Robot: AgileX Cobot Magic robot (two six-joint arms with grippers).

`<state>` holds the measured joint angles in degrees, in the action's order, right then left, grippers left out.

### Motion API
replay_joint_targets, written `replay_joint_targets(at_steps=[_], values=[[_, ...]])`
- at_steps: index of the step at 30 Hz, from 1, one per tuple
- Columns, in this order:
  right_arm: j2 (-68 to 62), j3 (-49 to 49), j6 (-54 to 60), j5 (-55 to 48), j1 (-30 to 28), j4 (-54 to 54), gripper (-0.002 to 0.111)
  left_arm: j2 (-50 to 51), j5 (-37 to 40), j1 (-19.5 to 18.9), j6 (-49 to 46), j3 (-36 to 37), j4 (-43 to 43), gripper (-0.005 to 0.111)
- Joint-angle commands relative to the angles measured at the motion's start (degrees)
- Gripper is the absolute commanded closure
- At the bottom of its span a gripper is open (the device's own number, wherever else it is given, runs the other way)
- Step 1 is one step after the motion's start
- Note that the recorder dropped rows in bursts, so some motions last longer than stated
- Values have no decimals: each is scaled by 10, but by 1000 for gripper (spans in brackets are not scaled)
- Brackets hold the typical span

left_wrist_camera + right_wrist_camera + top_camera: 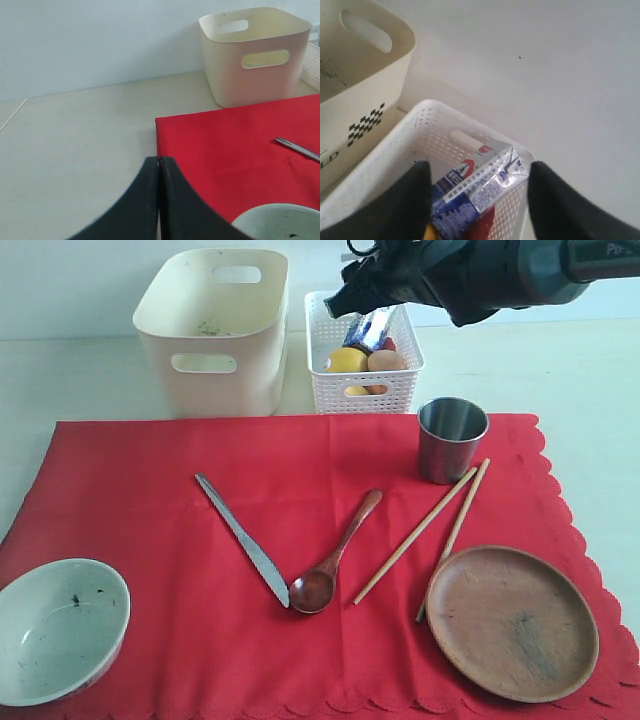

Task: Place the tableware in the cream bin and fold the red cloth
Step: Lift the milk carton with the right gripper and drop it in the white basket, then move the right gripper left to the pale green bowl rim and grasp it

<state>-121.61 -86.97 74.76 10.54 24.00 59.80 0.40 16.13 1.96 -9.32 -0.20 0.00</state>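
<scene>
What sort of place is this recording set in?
Most likely a staged lab tabletop, not a home kitchen: a red cloth spread on a pale table, a cream bin and a white basket behind it, and a robot arm overhead.

A white perforated basket (pixel 365 392) holds a shiny blue-and-silver packet, a lemon (pixel 347 360) and an egg (pixel 385 361).
</scene>
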Motion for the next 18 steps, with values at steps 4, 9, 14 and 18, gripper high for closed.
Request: replay_joint_targets(at_steps=[4,9,14,18], values=[[61,52,5,18,-5,23,101,-4,-4,-1,3,2,0,107],[95,94,5,18,-5,40,108,-4,-4,-1,3,2,0,107],[136,151,6,18,-4,60,108,-4,-4,-1,3,2,0,107],[163,195,1,9,-4,62,108,-4,-4,-1,3,2,0,107]])
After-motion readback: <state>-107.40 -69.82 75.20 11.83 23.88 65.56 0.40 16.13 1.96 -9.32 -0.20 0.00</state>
